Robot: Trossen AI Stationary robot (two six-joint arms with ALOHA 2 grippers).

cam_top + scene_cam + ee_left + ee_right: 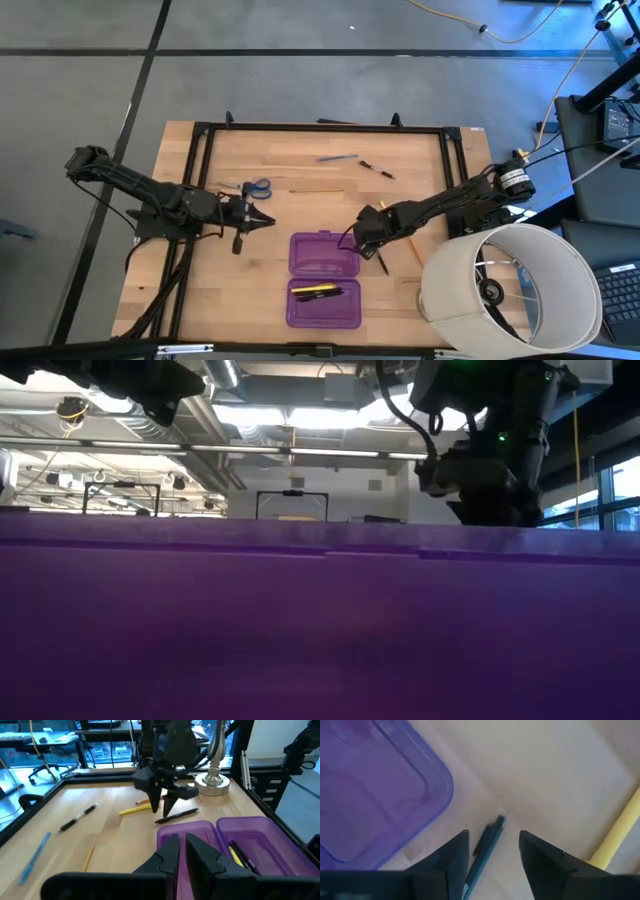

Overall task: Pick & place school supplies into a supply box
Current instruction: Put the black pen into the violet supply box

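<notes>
Where white print on the pen [482, 855] blurs, perhaps lettering, right hand [494, 851] open astride it.

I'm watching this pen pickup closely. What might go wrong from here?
The right claw stands open over a dark pen lying close beside the purple case, so a finger could catch the case's rim and shift it. A yellow pencil lies just outside one finger and might get nudged. The pen sits off-centre between the fingers, so it may pivot when they close.
</notes>
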